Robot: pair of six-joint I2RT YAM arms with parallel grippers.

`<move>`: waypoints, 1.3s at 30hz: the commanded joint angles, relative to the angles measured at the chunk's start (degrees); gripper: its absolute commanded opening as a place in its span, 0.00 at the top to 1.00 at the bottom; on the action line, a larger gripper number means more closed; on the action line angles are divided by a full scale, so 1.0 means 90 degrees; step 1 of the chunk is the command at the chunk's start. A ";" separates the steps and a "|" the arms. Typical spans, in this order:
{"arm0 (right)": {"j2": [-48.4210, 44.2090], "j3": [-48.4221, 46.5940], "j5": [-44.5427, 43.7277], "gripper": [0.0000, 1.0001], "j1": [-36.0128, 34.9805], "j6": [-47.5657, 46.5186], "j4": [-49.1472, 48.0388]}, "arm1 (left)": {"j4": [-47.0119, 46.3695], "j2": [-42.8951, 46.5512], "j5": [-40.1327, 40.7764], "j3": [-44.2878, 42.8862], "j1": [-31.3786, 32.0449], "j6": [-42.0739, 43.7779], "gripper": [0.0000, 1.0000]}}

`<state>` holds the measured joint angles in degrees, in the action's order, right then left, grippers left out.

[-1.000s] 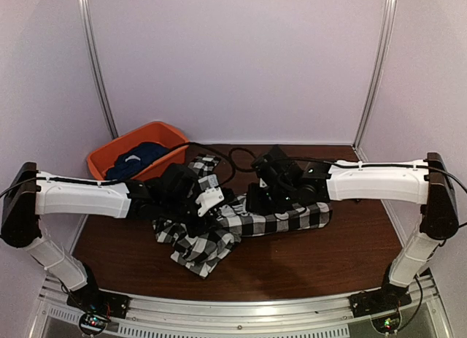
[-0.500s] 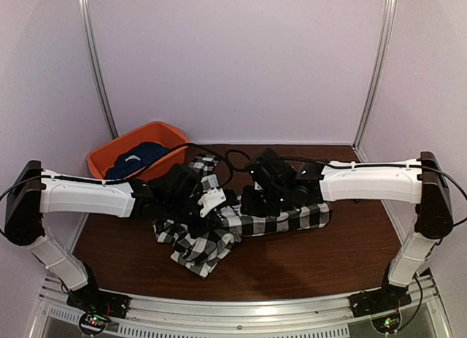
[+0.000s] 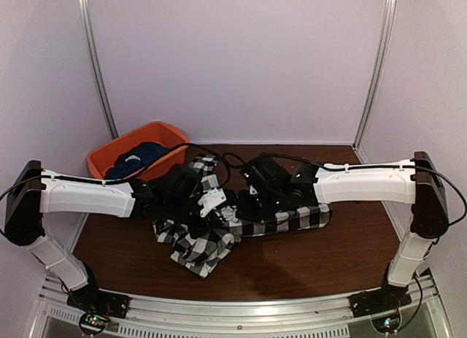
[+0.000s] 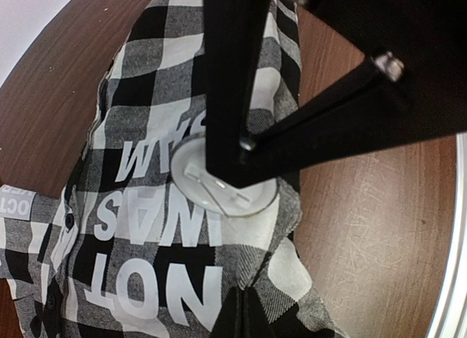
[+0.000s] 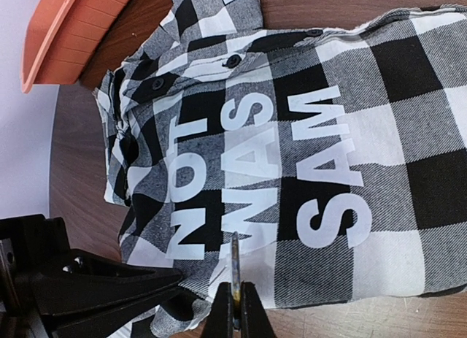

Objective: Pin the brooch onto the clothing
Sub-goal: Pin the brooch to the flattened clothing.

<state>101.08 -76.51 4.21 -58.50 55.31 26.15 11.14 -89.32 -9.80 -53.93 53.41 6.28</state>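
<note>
The checked shirt (image 3: 292,220) lies crumpled on the table, its white lettering showing in the right wrist view (image 5: 328,155) and the left wrist view (image 4: 146,228). My left gripper (image 4: 244,309) is shut on a fold at the shirt's edge; in the top view it (image 3: 211,206) sits over the shirt's left part. My right gripper (image 5: 235,312) is shut on the brooch (image 5: 235,269), seen edge-on just above the lettering. In the left wrist view the brooch (image 4: 191,174) is a clear round disc with a pin, held against the fabric under the right fingers (image 4: 233,97).
An orange bin (image 3: 98,163) holding the dark navy garment (image 3: 139,155) stands at the back left, near the left arm. Bare brown table (image 3: 328,258) lies in front of and to the right of the shirt. The two grippers are close together over the shirt.
My right gripper has moved left and closer to the left gripper, bringing the brooch over the lettering. The left gripper has kept its hold with almost no movement.
</note>
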 commanded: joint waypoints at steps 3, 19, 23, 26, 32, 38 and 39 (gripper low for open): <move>0.0326 -0.0049 0.0077 1.00 -0.0109 0.0046 -0.0045 | -0.0220 0.0051 -0.0236 -0.0150 0.0074 -0.0091 1.00; 0.0590 -0.0200 0.0160 1.00 -0.0245 -0.0006 -0.0007 | -0.0275 0.0097 -0.0037 -0.0129 0.0080 -0.0172 1.00; 0.0572 -0.0218 0.0251 1.00 -0.0289 -0.0119 -0.0005 | -0.0275 0.0072 0.0132 -0.0122 0.0075 -0.0201 1.00; 0.0538 -0.0226 0.0320 1.00 -0.0331 -0.0206 -0.0014 | -0.0258 0.0045 0.0214 -0.0129 0.0073 -0.0231 1.00; 0.0527 -0.0271 0.0368 1.00 -0.0382 -0.0347 0.0066 | -0.0233 0.0022 0.0255 -0.0141 0.0078 -0.0248 1.00; 0.0470 -0.0268 0.0587 1.00 -0.0414 -0.0453 0.0002 | -0.0218 -0.0019 0.0353 -0.0150 0.0079 -0.0247 1.00; 0.0458 -0.0266 0.0620 1.00 -0.0423 -0.0486 -0.0002 | -0.0215 -0.0022 0.0362 -0.0150 0.0077 -0.0249 1.00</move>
<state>105.14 -77.54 7.35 -60.99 53.10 26.30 10.59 -89.30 -7.97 -53.93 53.76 4.38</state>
